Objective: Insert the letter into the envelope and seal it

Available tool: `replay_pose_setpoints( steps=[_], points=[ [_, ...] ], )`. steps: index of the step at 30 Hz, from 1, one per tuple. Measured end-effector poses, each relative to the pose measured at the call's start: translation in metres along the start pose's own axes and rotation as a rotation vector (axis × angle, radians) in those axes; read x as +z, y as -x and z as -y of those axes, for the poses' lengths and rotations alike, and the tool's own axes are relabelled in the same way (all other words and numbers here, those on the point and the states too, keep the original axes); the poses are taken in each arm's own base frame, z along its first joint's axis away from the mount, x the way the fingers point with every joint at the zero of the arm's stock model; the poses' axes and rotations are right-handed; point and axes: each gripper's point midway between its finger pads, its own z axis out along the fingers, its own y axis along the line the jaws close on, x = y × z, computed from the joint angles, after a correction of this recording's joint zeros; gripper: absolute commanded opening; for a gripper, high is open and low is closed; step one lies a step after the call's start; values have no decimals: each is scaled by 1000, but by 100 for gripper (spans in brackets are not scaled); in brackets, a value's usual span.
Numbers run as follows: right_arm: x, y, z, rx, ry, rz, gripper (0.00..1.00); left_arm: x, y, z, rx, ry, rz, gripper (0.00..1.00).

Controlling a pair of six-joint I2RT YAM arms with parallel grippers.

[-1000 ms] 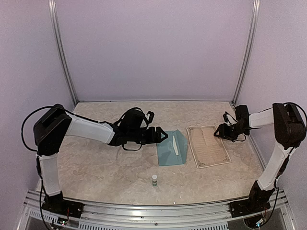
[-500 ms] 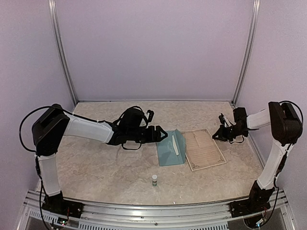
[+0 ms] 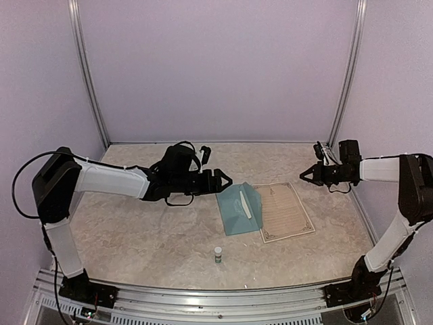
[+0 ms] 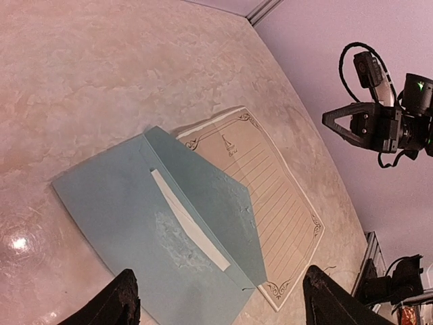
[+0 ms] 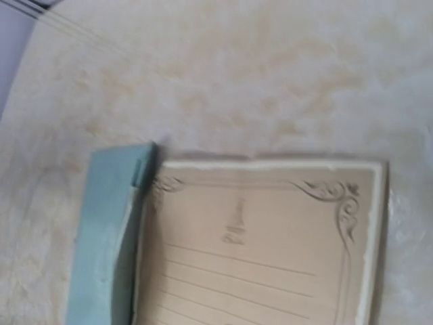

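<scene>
While letter (image 3: 284,211) edge sits under the envelope (image 3: 238,210) flap, I see left gripper (image 3: 224,181) fingers apart, right gripper (image 3: 304,176) pinched together, empty.

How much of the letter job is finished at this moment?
Done: one edge of the letter lies under the flap of the envelope. In hand: nothing; the left tool is open beside the envelope, the right tool is shut, away from the letter. Left: most of the letter is outside, the flap is unsealed, the glue stick stands untouched.
</scene>
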Motion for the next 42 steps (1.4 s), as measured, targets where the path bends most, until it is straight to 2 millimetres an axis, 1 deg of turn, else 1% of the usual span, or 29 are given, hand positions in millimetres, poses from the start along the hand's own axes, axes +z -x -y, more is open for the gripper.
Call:
replay_pose_setpoints(
  steps=[3,6,9,10,11,13,15,17,19,23,27,33,35,36,38,42],
  points=[
    [-7,2,-5,-18,-4,21,1,-5,7,8,5,-28,14,79],
    [-4,-9,6,9,-46,5,27,-4,5,12,8,-48,6,79],
    [2,-26,22,45,-92,-31,49,2,-1,18,12,-73,-15,79],
    [3,-31,26,64,-103,-41,54,7,-5,20,14,-84,-27,79],
    [3,-37,30,67,-118,-50,56,12,-10,22,16,-93,-37,79],
    [3,-49,37,95,-145,-66,58,25,-23,23,16,-112,-73,79],
    [2,-63,43,122,-174,-87,59,36,-37,21,11,-121,-110,79],
    [-1,-74,47,149,-198,-103,62,49,-54,15,3,-123,-151,79],
    [-4,-83,48,171,-214,-109,63,57,-67,5,-8,-113,-182,79],
    [-13,-100,44,216,-226,-112,64,65,-81,-11,-30,-92,-213,79],
    [-14,-113,39,244,-218,-128,64,66,-75,-12,-36,-102,-197,79],
    [0,-122,20,247,-152,-163,60,66,-71,-19,-43,-96,-186,79],
    [4,-123,15,250,-133,-168,56,66,-72,-20,-43,-97,-183,79],
    [6,-124,13,252,-126,-170,53,66,-72,-20,-43,-98,-182,79],
    [11,-125,10,254,-113,-175,42,66,-72,-20,-42,-100,-179,79],
    [17,-130,7,279,-106,-187,7,66,-72,-21,-40,-99,-175,79]
  ],
)
